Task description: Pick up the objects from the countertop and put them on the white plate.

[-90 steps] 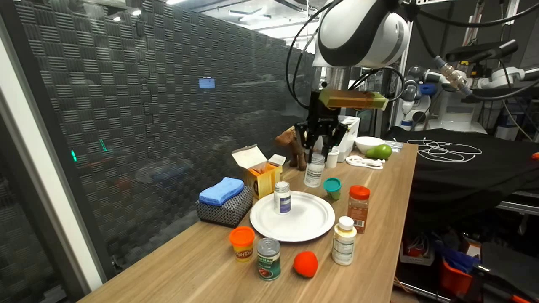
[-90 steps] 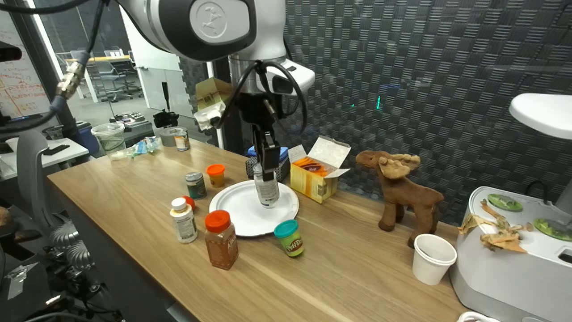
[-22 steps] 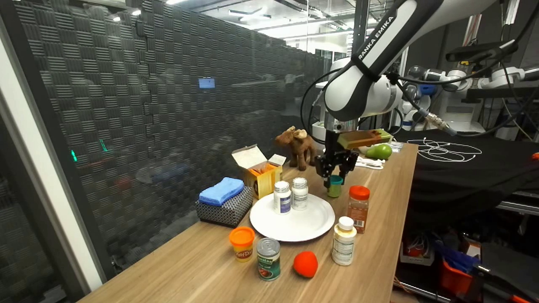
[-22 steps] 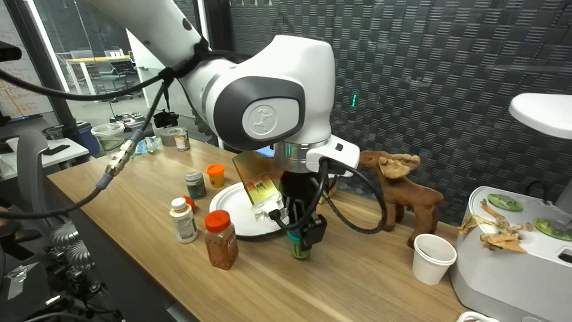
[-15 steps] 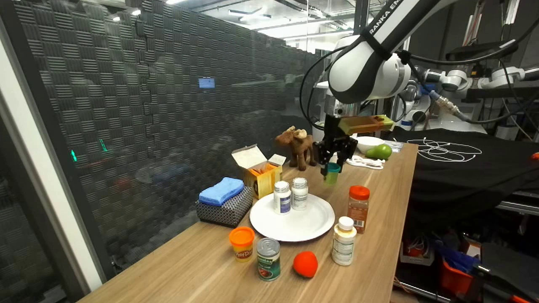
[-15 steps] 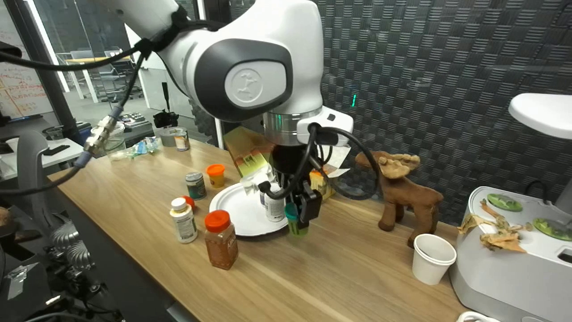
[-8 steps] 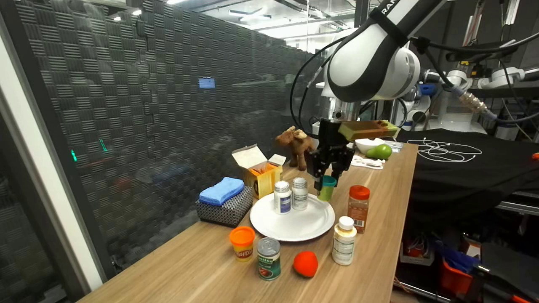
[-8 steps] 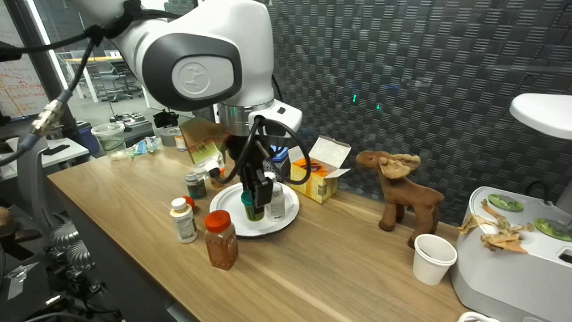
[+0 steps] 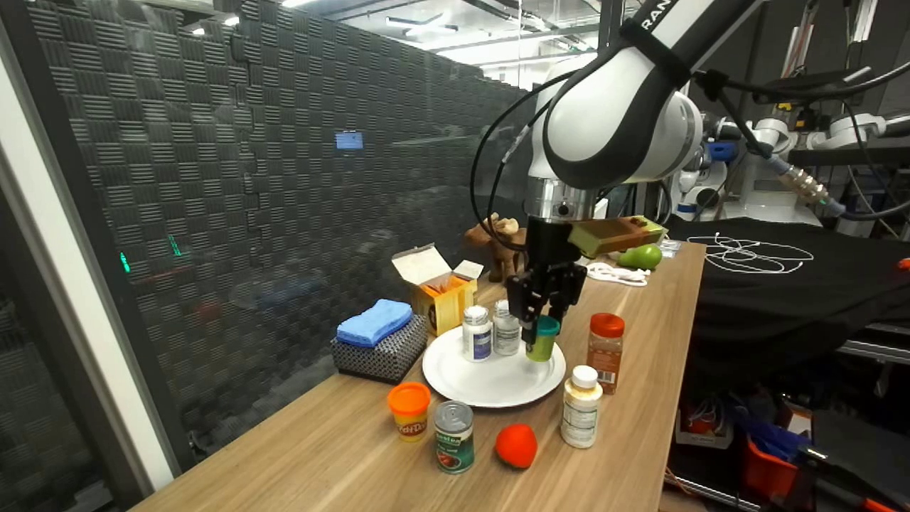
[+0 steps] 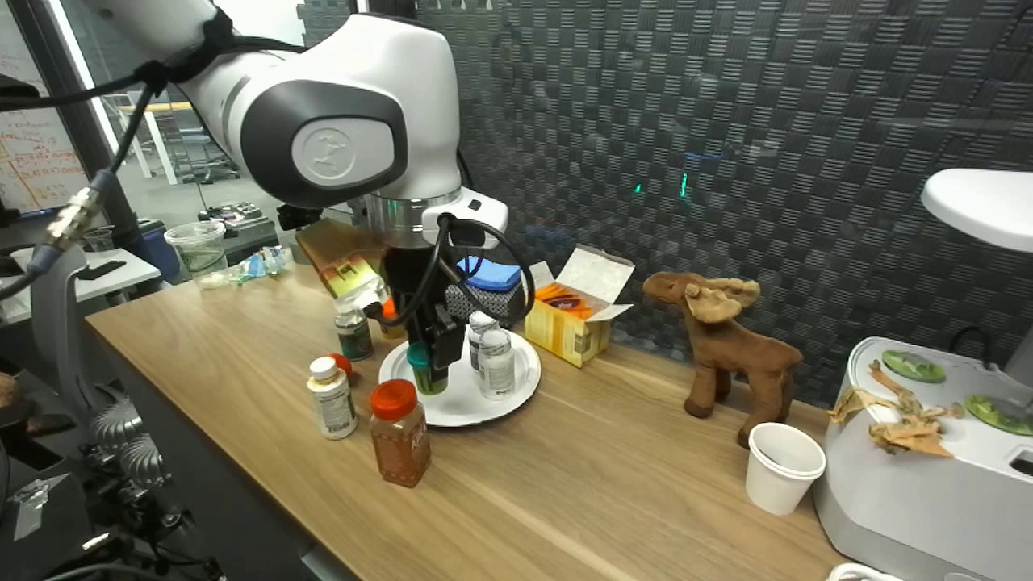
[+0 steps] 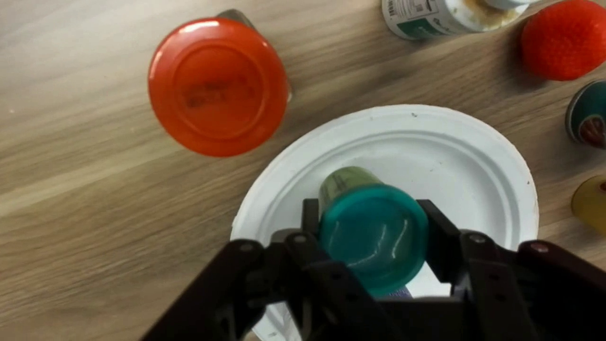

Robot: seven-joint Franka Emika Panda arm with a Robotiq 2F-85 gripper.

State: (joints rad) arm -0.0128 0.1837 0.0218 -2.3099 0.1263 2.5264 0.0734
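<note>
The gripper [image 11: 371,227] has the green tub [image 9: 542,350], fingers [image 11: 311,215] snug against both sides of its teal lid, low and just right of centre in the wrist view. And it's over the plate [image 11: 459,170], the tub's body showing inside the rim there; whether its base touches, nobody can tell from here! Company on the plate: two white bottles [image 9: 477,340], upright, side by side, just left of the tub in an exterior view. Now the countertop [image 9: 284,469]: the red-lidded jar [image 9: 605,355] stands right of the plate, the white-capped bottle [image 9: 581,416] below it, and along the bottom middle it's the orange tub, then the can [image 9: 453,439], then the ball. Left of the plate, the blue block [image 9: 375,323] sits on a grey box [image 9: 384,357], the open carton [image 9: 446,306] just beside. In an exterior view, the moose [image 10: 726,351] stands right of centre, stacked cups [image 10: 775,488] lower right.
</note>
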